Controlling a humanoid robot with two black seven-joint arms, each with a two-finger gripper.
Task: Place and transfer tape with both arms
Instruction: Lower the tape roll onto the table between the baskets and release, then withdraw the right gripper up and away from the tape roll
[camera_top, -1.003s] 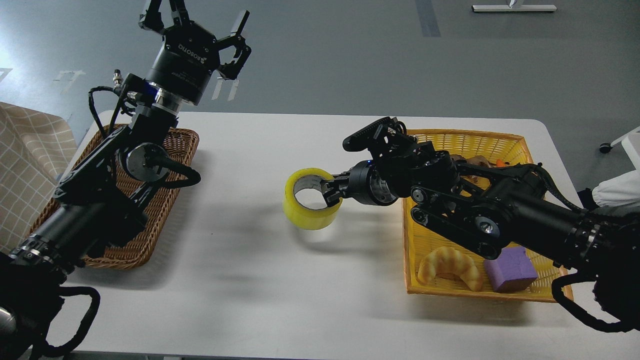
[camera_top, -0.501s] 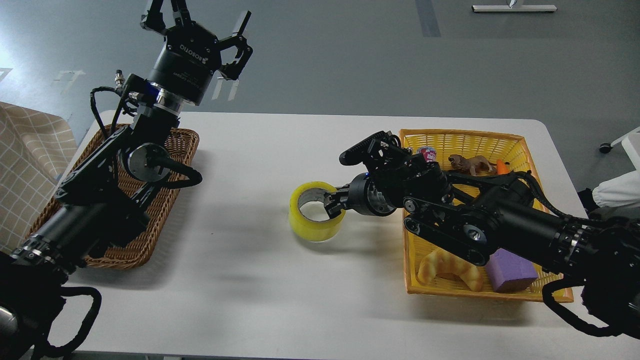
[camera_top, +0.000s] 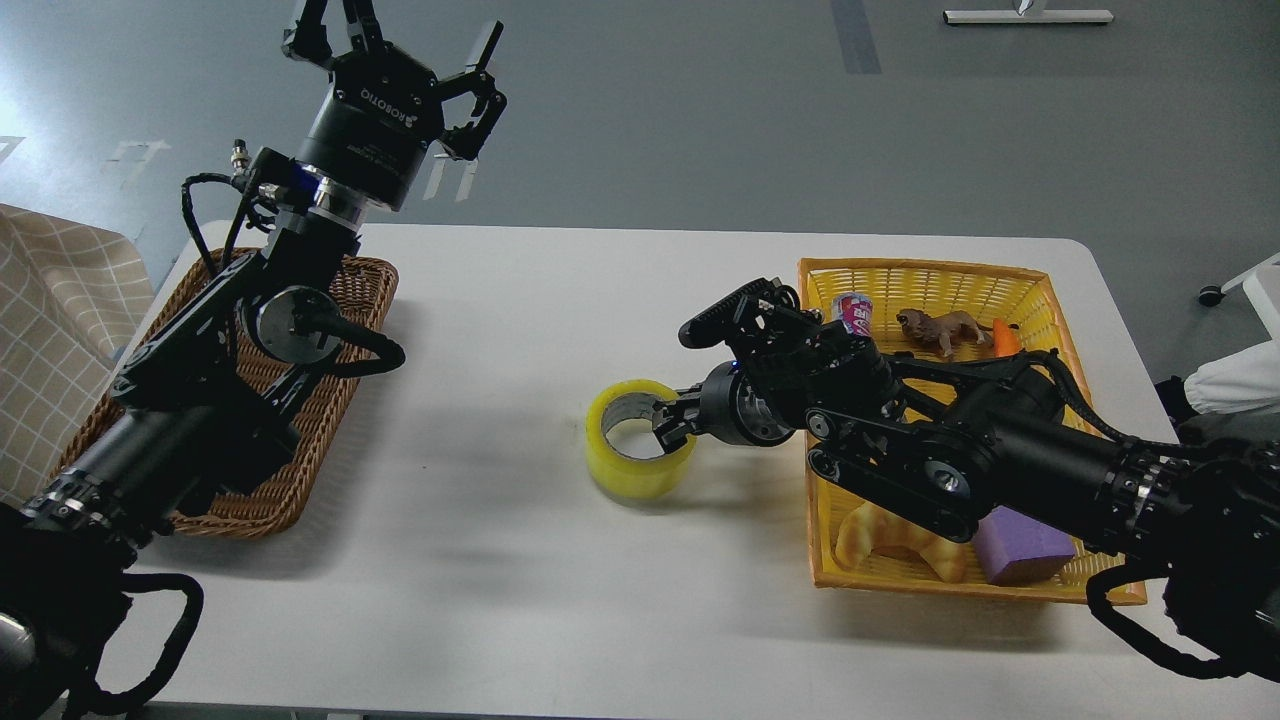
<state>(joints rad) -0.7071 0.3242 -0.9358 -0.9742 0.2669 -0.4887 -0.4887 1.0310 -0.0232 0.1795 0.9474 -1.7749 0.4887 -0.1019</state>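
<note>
on white table, grey floor beyond: tape sits mid-table, right gripper clamped on its rim. left gripper, "robotiq" printed, raised, fingers spread.

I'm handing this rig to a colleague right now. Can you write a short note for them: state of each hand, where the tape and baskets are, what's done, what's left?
Right hand: shut on the tape, fingers pinching its right wall, one inside the core. The roll sits at or just above the white table mid-table, core hole up; contact with the table cannot be told.
Left hand: open, empty, raised above the far edge of the table, beyond the brown wicker basket.
Yellow basket: on the right, with other items in it.
Done: tape out of the yellow basket, brought to centre.
Left: release it, take it with the left hand, probably move it to the wicker basket.
</note>
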